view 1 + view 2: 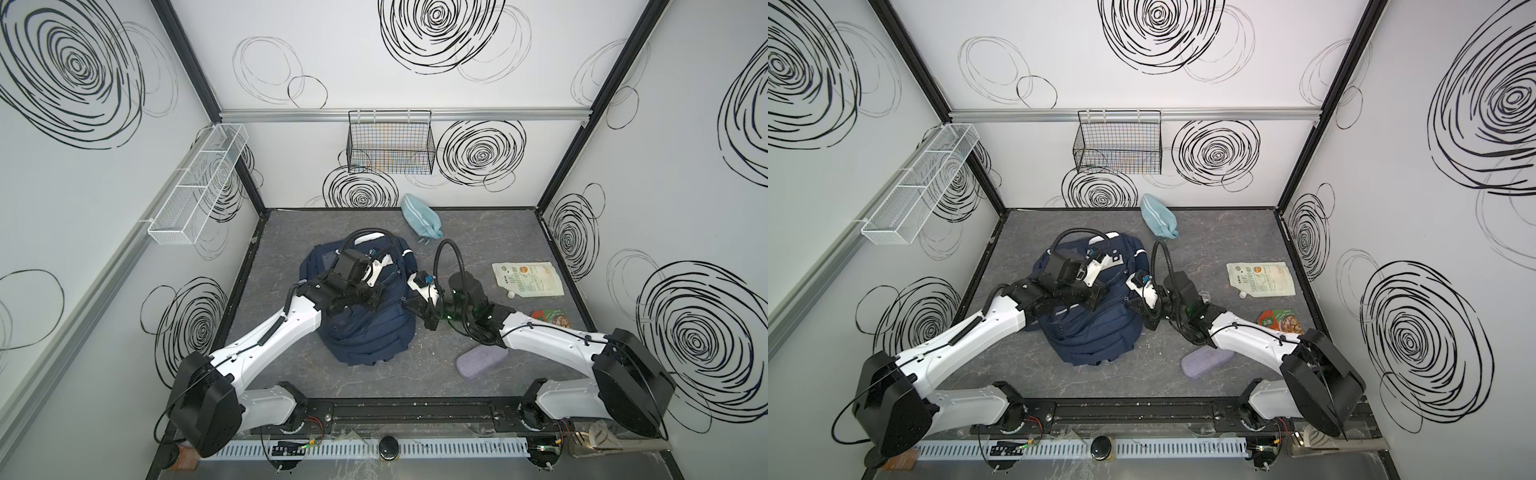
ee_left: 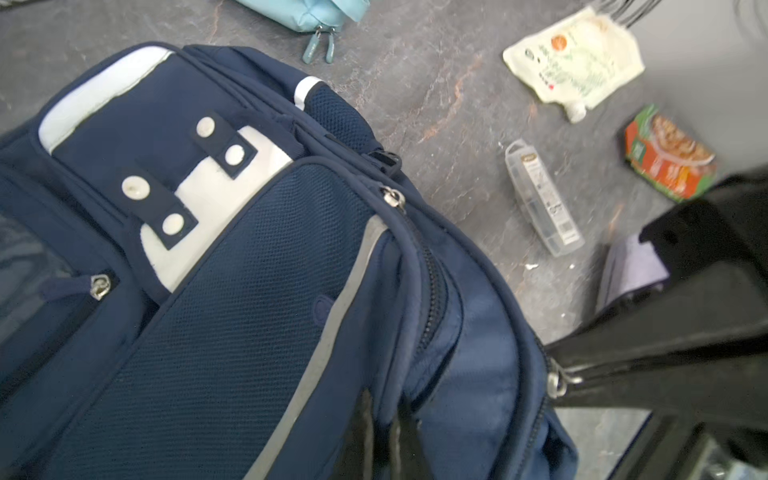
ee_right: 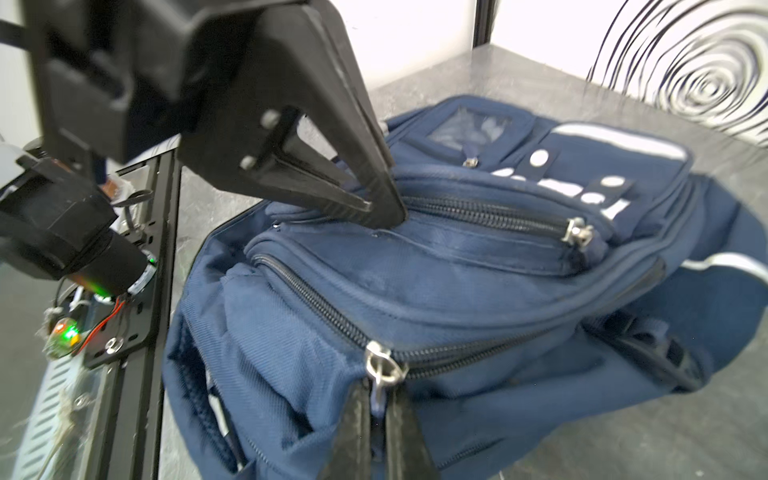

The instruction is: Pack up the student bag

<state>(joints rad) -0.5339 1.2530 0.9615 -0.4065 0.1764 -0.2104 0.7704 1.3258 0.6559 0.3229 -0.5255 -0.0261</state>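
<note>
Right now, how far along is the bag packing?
Done: nothing visibly packed; zips look closed. In hand: left tool pinches fabric on the student bag, right tool is shut on a zipper pull. Left: blue pouch, white spout pack, snack packet, purple case and clear box all lie out on the table.

student bag [image 1: 365,332] fills the mid-table [image 1: 291,232], left arm [image 1: 286,328] draped over it, right arm [image 1: 540,336] slanting in. there's open room left of it and along the front. purple case [image 1: 482,360], orange packet [image 1: 548,315] and white pouch [image 1: 528,279] clutter the right; light blue pouch [image 1: 419,216] guards the back.
</note>
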